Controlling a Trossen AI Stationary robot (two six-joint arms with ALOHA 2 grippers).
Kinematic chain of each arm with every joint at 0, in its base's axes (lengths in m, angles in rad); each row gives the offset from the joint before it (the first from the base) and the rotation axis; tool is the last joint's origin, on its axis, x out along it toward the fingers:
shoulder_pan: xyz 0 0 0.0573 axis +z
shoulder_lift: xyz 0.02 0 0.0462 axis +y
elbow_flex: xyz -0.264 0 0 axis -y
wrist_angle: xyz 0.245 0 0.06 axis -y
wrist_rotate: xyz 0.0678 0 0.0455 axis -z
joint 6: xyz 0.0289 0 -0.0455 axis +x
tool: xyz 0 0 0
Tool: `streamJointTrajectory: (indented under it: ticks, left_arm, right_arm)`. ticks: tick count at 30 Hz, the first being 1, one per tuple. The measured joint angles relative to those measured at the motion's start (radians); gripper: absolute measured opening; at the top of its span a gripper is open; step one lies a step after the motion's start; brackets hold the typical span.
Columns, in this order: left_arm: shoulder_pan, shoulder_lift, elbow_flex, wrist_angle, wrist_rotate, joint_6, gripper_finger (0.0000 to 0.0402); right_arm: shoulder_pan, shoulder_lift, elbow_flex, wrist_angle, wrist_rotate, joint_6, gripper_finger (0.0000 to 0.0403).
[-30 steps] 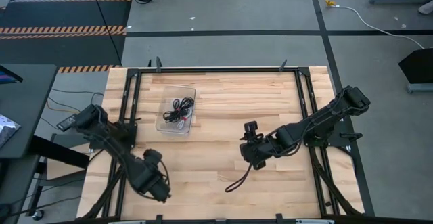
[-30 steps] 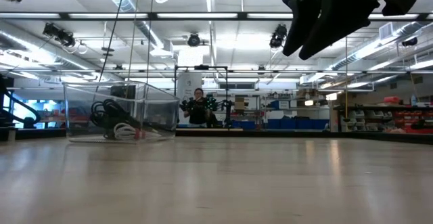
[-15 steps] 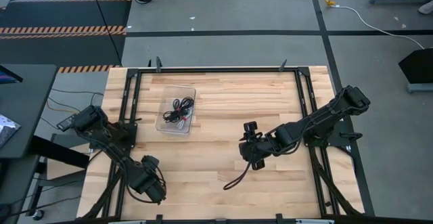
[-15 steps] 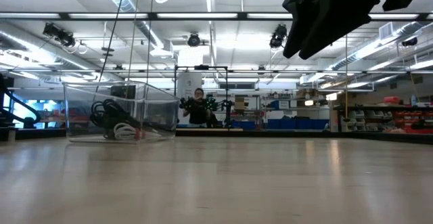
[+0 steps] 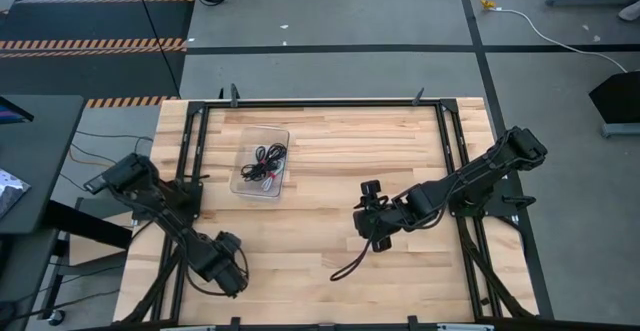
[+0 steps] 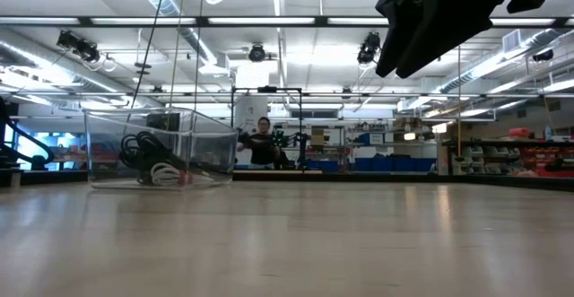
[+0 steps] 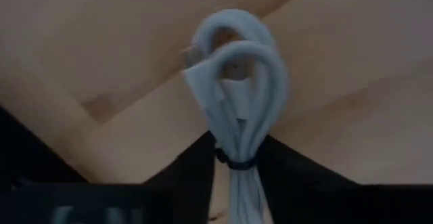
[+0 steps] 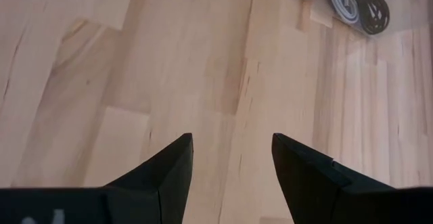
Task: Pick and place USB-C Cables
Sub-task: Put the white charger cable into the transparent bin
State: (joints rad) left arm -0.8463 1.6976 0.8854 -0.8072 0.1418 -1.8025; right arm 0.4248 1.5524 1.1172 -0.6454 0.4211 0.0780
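My left gripper (image 5: 228,271) is over the table's near left part, closing on a silvery-white coiled cable bundle (image 7: 237,82) with a dark tie. In the left wrist view (image 7: 237,146) the bundle's loops stick out beyond the fingers. Other bundles, black ones and a white red-tied one (image 5: 262,161), lie in a clear box (image 5: 248,179) on the far left part of the table, which the low view (image 6: 157,158) and the right wrist view (image 8: 355,1) also show. My right gripper (image 5: 372,229) hangs open above the table's middle (image 8: 232,149), holding nothing. My left gripper is closing its two fingers on the white bundle at the tied waist (image 7: 237,160). The looped end (image 7: 233,48) reaches past the fingertips over the wood. Whether the bundle touches the table, I cannot tell.
A thin black cord (image 5: 352,263) loop hangs from my right arm near the gripper. Black frame rails (image 5: 300,103) border the table. Bare wood (image 5: 330,161) lies between the box and my right arm. A person (image 6: 262,140) stands far behind the table.
My left gripper has come down, open and empty, and is now closing on the white bundle. My right arm has kept still.
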Motion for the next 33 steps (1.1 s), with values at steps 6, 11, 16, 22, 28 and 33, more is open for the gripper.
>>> streamJointTrajectory:
  ticks: [6, 11, 16, 22, 28, 33]
  left_arm:
    - [0.094, 0.002, 0.001, -0.012, 0.036, 0.174, 0.0048]
    - [0.195, -0.001, 0.01, -0.052, 0.044, 0.335, 0.0048]
    - [0.32, -0.007, 0.138, -0.265, -0.047, 0.514, 0.0048]
    - [0.445, -0.009, 0.394, -0.527, -0.216, 0.685, 0.0048]
    - [0.567, -0.011, 0.601, -0.726, -0.457, 0.757, 0.0048]
    - [0.721, -0.012, 0.608, -0.728, -0.502, 0.855, 0.0048]
  right_arm:
    - [-0.004, 0.0, 0.0, 0.002, 0.001, -0.006, 0.0208]
    - [-0.006, 0.0, 0.0, 0.005, 0.003, -0.022, 0.0208]
    - [-0.014, 0.0, 0.0, 0.006, 0.003, -0.026, 0.0208]
    - [-0.014, 0.0, 0.0, 0.005, 0.003, -0.026, 0.0208]
    - [-0.013, 0.0, 0.0, -0.004, -0.002, -0.004, 0.0208]
    - [-0.009, 0.0, 0.0, -0.008, -0.004, 0.001, 0.0208]
